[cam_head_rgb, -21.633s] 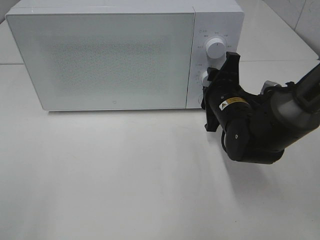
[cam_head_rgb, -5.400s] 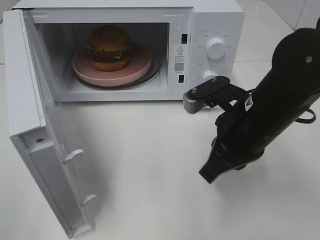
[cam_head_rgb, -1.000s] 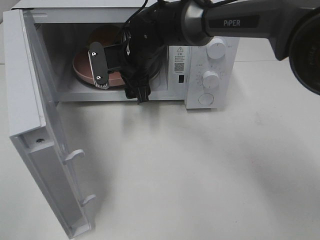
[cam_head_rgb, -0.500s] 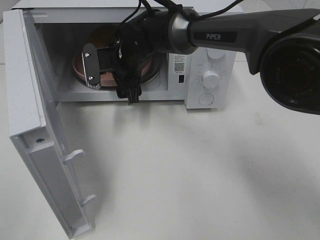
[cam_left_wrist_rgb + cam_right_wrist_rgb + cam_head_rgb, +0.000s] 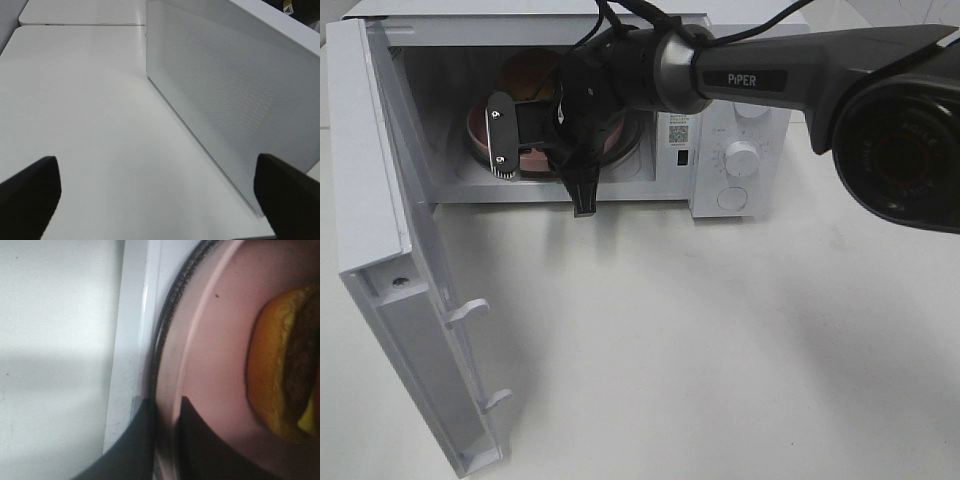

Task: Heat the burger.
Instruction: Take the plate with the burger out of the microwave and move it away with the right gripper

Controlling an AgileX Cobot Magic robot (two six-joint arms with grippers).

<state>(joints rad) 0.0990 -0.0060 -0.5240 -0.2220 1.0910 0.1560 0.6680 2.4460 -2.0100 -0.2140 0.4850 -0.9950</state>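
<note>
The burger (image 5: 525, 68) sits on the round pink plate (image 5: 472, 125) inside the open microwave (image 5: 742, 158); my right arm hides most of it. My right gripper (image 5: 502, 150) reaches into the cavity at the plate's front edge. In the right wrist view its two dark fingers (image 5: 135, 445) stand on either side of the pink plate's (image 5: 220, 355) rim with a narrow gap, closed on it. The burger's (image 5: 285, 375) bun, patty and cheese show just beyond. My left gripper (image 5: 160, 200) is open and empty beside the door's outer face, out of the high view.
The microwave door (image 5: 380, 220) stands swung wide open to the left, reaching the table's front. Its meshed outer face (image 5: 225, 100) fills the left wrist view. The white table (image 5: 720, 350) lies in front of the microwave.
Over the last second my right gripper moved a little left inside the cavity and settled on the plate's rim. Earlier it was outside the microwave, and before that the door was closed.
</note>
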